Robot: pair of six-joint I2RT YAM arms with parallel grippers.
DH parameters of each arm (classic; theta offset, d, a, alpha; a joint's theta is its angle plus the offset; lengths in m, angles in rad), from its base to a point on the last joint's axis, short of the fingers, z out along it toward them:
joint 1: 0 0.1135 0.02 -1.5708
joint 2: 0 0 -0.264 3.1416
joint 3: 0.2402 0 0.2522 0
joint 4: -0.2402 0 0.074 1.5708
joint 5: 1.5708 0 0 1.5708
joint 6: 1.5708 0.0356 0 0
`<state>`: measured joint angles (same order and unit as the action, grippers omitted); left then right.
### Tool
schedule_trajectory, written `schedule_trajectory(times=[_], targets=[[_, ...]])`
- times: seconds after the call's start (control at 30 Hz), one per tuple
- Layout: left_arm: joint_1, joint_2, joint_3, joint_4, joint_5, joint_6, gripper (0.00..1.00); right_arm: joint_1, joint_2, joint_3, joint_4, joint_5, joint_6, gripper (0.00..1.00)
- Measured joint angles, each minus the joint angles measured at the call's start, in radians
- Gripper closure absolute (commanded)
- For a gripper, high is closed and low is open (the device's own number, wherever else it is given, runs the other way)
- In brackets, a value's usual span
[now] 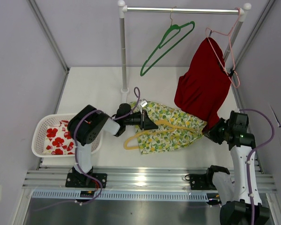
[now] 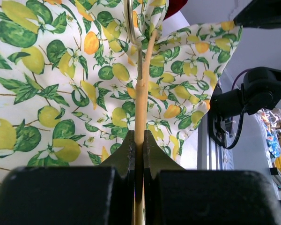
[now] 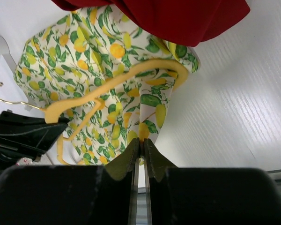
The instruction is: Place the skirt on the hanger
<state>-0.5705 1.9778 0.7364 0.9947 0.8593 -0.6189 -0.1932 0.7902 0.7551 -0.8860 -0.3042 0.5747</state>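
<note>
Left gripper (image 2: 139,140): jaws clamped tight on the shaft of the yellow hanger (image 2: 141,101), no gap showing. From the jaws the shaft runs toward 12 o'clock in the left wrist view, across the lemon-print skirt (image 2: 61,84).

Right gripper (image 3: 141,143): jaws pressed together on the skirt's hem, with 1 fold of fabric between the tips.

Top view: the skirt lies on the table (image 1: 98,89) near centre. The left gripper is at its 9 o'clock edge and the right gripper at its 3 o'clock corner. The hanger lies over the fabric, 1 end jutting out at 8 o'clock.

- Red garment (image 1: 201,89): on a pink hanger (image 1: 219,33) from the rail (image 1: 187,10), at 1 o'clock.
- Green hanger (image 1: 182,25): same rail, at 12 o'clock.
- Basket (image 1: 37,136): at 9 o'clock, beyond the left arm.
</note>
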Motion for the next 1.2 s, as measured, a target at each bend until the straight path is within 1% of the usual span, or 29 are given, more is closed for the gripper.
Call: schedule_trajectory(times=[0.13, 0.2, 0.23, 0.27, 0.3, 0.33, 0.37, 0.43, 0.53, 0.63, 0.73, 0.8, 0.9, 1.03, 1.13, 1.2], targets=[[0.0, 0.0, 0.053, -0.04, -0.009, 0.001, 1.0, 0.056, -0.013, -0.011, -0.001, 0.012, 0.001, 0.87], [0.0, 0.0, 0.082, -0.062, -0.015, 0.008, 1.0, 0.097, -0.013, -0.015, -0.002, 0.031, 0.006, 0.79], [0.0, 0.0, 0.094, -0.072, -0.019, 0.015, 1.0, 0.12, -0.016, -0.016, -0.006, 0.046, 0.01, 0.73], [0.0, 0.0, 0.102, -0.081, -0.023, 0.022, 1.0, 0.138, -0.021, -0.017, -0.01, 0.062, 0.014, 0.61], [0.001, -0.001, 0.105, -0.089, -0.028, 0.029, 1.0, 0.157, -0.029, -0.017, -0.016, 0.08, 0.017, 0.56], [0.002, -0.003, 0.105, -0.099, -0.035, 0.037, 1.0, 0.169, -0.036, -0.016, -0.021, 0.095, 0.019, 0.47], [0.003, -0.003, 0.105, -0.108, -0.037, 0.041, 1.0, 0.182, -0.046, -0.016, -0.027, 0.109, 0.024, 0.43], [0.006, -0.008, 0.101, -0.123, -0.042, 0.048, 1.0, 0.216, -0.06, -0.016, -0.035, 0.153, 0.024, 0.39], [0.01, -0.018, 0.09, -0.132, -0.042, 0.057, 1.0, 0.286, -0.068, -0.015, -0.037, 0.205, 0.033, 0.4], [0.011, -0.019, 0.083, -0.132, -0.041, 0.061, 1.0, 0.389, -0.072, -0.014, -0.029, 0.256, 0.056, 0.4], [0.012, -0.019, 0.074, -0.125, -0.04, 0.061, 1.0, 0.581, -0.034, -0.008, 0.001, 0.337, 0.106, 0.4], [0.013, -0.021, 0.068, -0.126, -0.04, 0.061, 1.0, 0.722, 0.032, 0.006, 0.033, 0.411, 0.137, 0.4], [0.013, -0.026, 0.059, -0.13, -0.04, 0.062, 1.0, 0.922, 0.192, 0.048, 0.095, 0.53, 0.169, 0.39], [0.014, -0.032, 0.056, -0.132, -0.04, 0.062, 1.0, 1.06, 0.41, 0.114, 0.187, 0.641, 0.158, 0.38], [0.014, -0.032, 0.056, -0.137, -0.041, 0.062, 1.0, 1.135, 0.476, 0.129, 0.258, 0.679, 0.138, 0.39], [0.014, -0.033, 0.056, -0.142, -0.041, 0.063, 1.0, 1.188, 0.502, 0.138, 0.302, 0.692, 0.128, 0.41]])
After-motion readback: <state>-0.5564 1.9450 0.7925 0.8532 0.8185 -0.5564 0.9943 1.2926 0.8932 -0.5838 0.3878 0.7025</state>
